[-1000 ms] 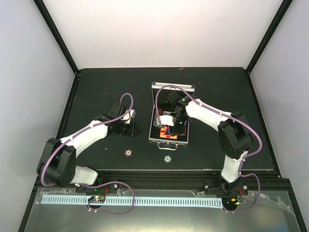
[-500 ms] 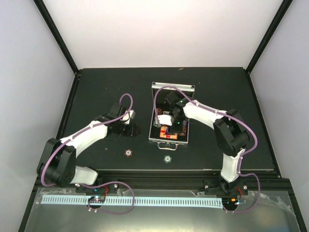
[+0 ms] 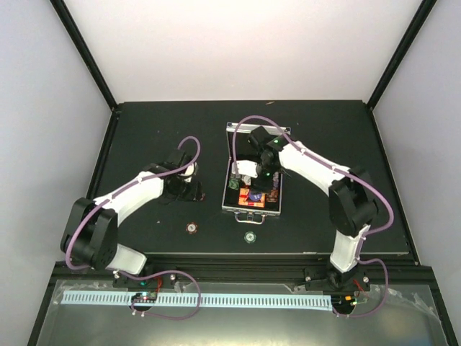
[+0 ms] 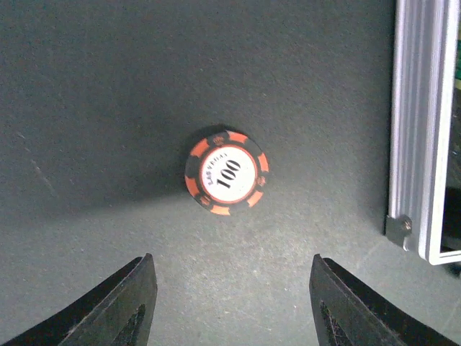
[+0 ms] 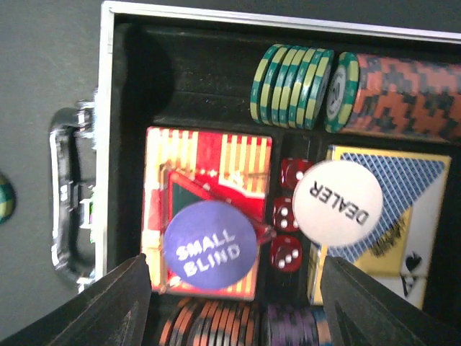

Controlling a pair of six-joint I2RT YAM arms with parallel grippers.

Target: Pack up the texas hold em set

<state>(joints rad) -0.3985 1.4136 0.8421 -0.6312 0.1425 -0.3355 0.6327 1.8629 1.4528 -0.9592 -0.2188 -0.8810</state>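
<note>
The silver case (image 3: 249, 210) lies open mid-table. My right gripper (image 3: 258, 186) hovers over it, open and empty. In the right wrist view the gripper (image 5: 234, 310) is above a purple "small blind" disc (image 5: 210, 245) lying on a red card deck (image 5: 205, 166). Beside them are a white dealer button (image 5: 340, 202), red dice (image 5: 287, 215), a blue deck (image 5: 392, 216), green chips (image 5: 292, 85) and orange-black chips (image 5: 403, 95). My left gripper (image 3: 191, 190), open and empty (image 4: 230, 303), is above the table just short of an orange-black "100" chip (image 4: 226, 171).
Two more loose chips lie on the black table in front of the case: a red one and a green one (image 3: 249, 236). The case's handle (image 5: 68, 216) faces the near edge. Its silver side wall (image 4: 418, 122) is right of the left gripper.
My right gripper has shifted slightly toward the far side of the case. My left arm has turned a little, with its gripper still beside the case.
</note>
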